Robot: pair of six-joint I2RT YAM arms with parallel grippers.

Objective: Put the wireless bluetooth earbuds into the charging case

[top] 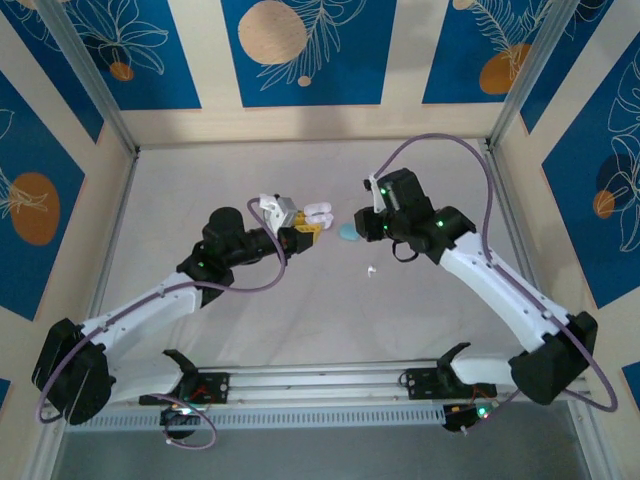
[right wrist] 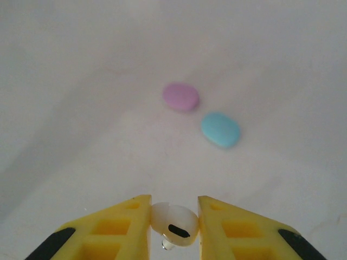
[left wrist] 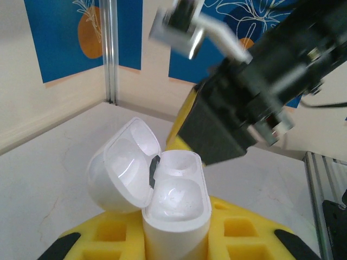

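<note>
We are holding the open white charging case, looking empty inside, tight in our left gripper, and we are pinching one white earbud in our right gripper just beside it, so no bud is in yet

My left arm and right arm wear white shells between black joint housings dotted with green lights. A purple cable loops off each, rising away from the base rail. My right gripper has yellow fingers, moulded with square recesses and black oval patches
</note>
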